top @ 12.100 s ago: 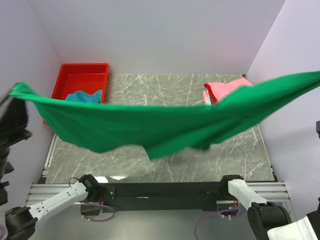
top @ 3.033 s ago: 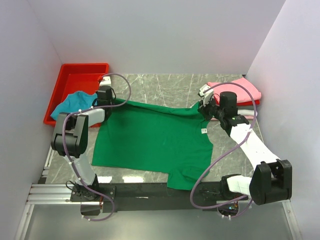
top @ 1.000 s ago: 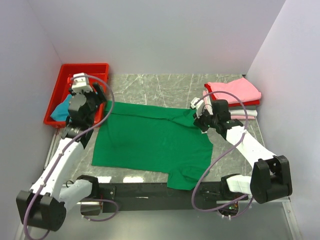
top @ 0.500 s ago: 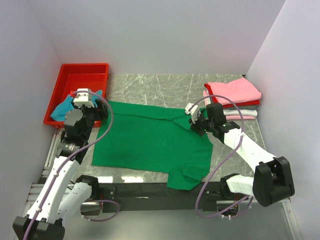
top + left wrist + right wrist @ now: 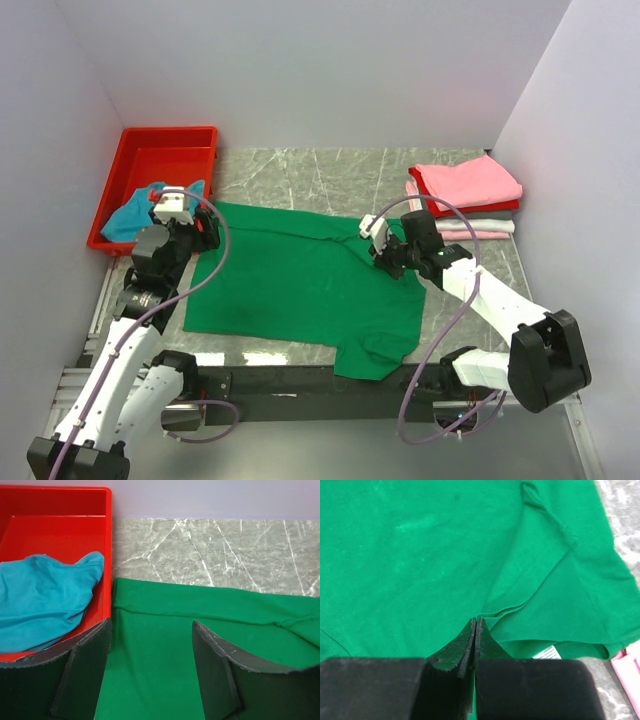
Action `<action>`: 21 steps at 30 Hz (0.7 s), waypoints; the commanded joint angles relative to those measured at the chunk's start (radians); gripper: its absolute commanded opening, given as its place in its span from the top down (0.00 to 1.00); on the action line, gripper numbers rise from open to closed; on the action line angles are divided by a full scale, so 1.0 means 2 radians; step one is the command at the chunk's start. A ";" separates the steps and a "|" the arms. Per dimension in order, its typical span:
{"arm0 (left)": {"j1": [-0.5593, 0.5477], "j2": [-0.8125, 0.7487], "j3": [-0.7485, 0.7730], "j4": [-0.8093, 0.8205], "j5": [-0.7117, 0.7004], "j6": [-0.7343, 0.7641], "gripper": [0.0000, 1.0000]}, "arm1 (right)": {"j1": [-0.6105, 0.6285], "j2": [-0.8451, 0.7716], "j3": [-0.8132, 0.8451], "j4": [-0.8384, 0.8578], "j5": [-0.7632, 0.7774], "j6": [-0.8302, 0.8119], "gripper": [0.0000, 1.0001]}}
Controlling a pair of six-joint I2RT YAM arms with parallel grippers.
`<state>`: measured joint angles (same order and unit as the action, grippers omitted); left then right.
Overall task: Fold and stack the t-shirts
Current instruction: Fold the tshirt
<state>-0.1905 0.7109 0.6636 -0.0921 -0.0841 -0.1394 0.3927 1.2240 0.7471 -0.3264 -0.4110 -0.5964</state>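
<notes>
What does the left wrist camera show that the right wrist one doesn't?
Left wrist only: the red tray holding the teal-blue shirt, and the left fingers spread open. Right wrist only: the right fingers shut above the green shirt near its white neck label, plus a corner of a pink shirt. Both: the green shirt and the marble table.
</notes>
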 commanded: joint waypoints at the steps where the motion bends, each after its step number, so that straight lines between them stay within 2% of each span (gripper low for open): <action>1: 0.002 -0.010 -0.002 0.009 0.009 0.010 0.30 | 0.006 0.010 0.014 0.001 0.005 0.001 1.00; 8: 0.002 -0.013 -0.004 0.008 0.012 0.010 0.30 | 0.007 0.018 0.011 -0.009 0.015 -0.006 1.00; 9: 0.001 -0.013 -0.004 0.008 0.012 0.009 0.30 | 0.006 0.016 0.011 -0.017 0.014 -0.022 0.95; 10: 0.002 -0.013 -0.004 0.007 0.011 0.010 0.30 | 0.006 0.014 0.008 -0.025 0.011 -0.034 0.83; 13: 0.001 -0.013 -0.004 0.006 0.013 0.009 0.30 | 0.005 0.002 0.000 -0.071 0.004 -0.094 0.57; 17: 0.002 -0.013 -0.002 0.007 0.016 0.009 0.30 | -0.018 -0.019 0.021 -0.096 -0.026 -0.114 0.42; 19: 0.002 -0.013 -0.001 0.006 0.015 0.011 0.30 | -0.032 -0.002 0.053 -0.073 -0.032 -0.066 0.38; 21: 0.002 -0.015 0.000 0.005 0.014 0.014 0.30 | -0.041 0.058 0.089 -0.058 -0.044 -0.009 0.38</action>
<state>-0.1905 0.6983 0.6575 -0.0948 -0.0746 -0.1318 0.3397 1.2510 0.7979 -0.4973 -0.4442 -0.7322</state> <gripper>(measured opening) 0.703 0.619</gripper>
